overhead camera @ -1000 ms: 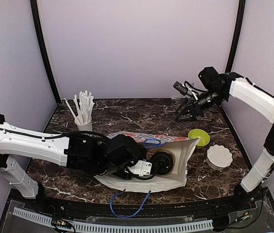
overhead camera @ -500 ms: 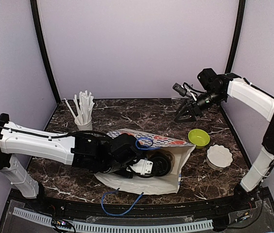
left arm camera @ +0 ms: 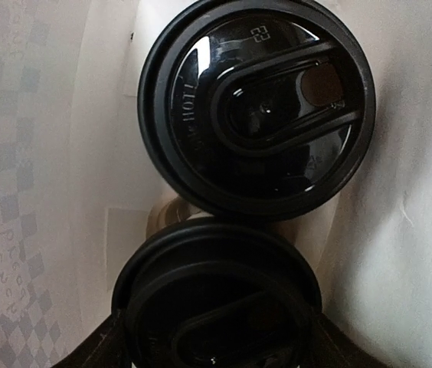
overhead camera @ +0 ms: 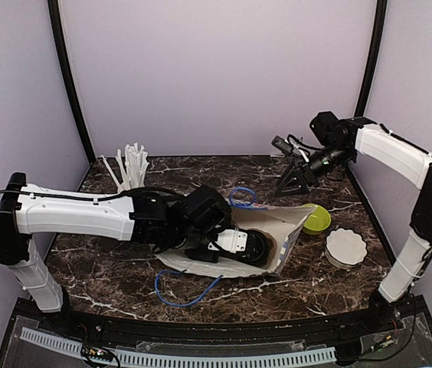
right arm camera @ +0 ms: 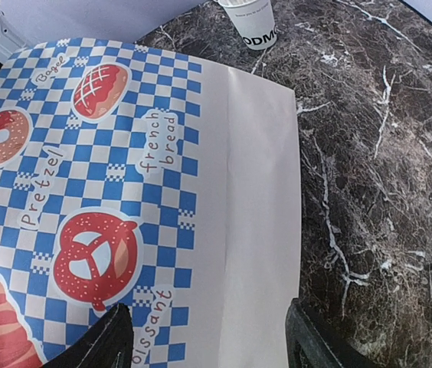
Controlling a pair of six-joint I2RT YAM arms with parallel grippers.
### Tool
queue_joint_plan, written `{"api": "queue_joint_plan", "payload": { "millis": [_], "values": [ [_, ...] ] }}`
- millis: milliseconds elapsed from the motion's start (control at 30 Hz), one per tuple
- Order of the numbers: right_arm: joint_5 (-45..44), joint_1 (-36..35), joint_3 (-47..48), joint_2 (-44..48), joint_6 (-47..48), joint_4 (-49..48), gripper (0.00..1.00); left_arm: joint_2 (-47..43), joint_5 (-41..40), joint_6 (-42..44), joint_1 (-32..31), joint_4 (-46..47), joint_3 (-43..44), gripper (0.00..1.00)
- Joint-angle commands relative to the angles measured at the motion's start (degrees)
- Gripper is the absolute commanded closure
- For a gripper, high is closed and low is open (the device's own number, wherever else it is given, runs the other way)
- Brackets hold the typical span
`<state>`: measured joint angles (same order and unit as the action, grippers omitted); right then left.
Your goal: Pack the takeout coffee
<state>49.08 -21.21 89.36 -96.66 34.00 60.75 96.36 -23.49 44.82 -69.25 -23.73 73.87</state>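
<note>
Overhead view. Paper bag (overhead camera: 289,230) lay on its side at the middle of the marble table (overhead camera: 116,268). The left gripper (overhead camera: 235,244) reached inside it, just beside one black lid (overhead camera: 256,245) of the takeout coffee. The right gripper (overhead camera: 292,180) hung above the far right of the table, well apart from the bag, with its fingers spread and nothing between them. A cup of straws (overhead camera: 132,172) stood at the far left. A green bowl (overhead camera: 319,218) sat just right of the bag, and a blue cord (overhead camera: 181,284) trailed on the near side.

Left wrist view. Both cups were inside the bag, lids toward the camera. The farther cup (left arm camera: 254,107) lay against the bag's white wall and touched the rim of the nearer cup (left arm camera: 216,307). The left fingers (left arm camera: 97,345) flanked the nearer cup on both sides and pinched it.

Right wrist view. The fingers (right arm camera: 112,337) stood wide apart over the bag's blue-checked side, which was printed with a pretzel and a bagel. Bare marble lay to the right, and the base of the cup of straws was at the far edge.
</note>
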Motion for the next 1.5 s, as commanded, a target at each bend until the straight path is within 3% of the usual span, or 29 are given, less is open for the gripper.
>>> {"api": "queue_joint_plan", "payload": {
  "millis": [0, 367, 700, 900, 1200, 1467],
  "values": [
    [-0.7, 1.5, 2.4, -0.9, 1.7, 3.4, 0.32, 3.2, 7.2, -1.1, 3.3, -5.1, 7.0, 0.66],
    [-0.8, 3.6, 3.1, -0.9, 6.4, 9.6, 0.32, 17.7, 23.0, -7.6, 10.9, -21.5, 28.5, 0.65],
    [-0.1, 8.2, -0.7, -1.1, 5.4, 5.2, 0.32, 27.9, 26.8, -12.3, 13.5, -31.7, 42.2, 0.63],
    [-0.6, 10.5, 0.1, -2.6, 4.8, 4.7, 0.32, 30.3, 31.8, -12.5, 15.2, -32.8, 44.3, 0.63],
    [0.2, 10.8, -0.6, -3.5, 3.4, 4.4, 0.32, 36.1, 29.3, -13.4, 16.5, -32.2, 47.4, 0.63],
    [-4.2, 10.7, 0.5, -6.1, -4.9, -1.6, 0.33, 31.3, 29.9, -17.3, 15.5, -35.9, 44.1, 0.67]
  ]
}}
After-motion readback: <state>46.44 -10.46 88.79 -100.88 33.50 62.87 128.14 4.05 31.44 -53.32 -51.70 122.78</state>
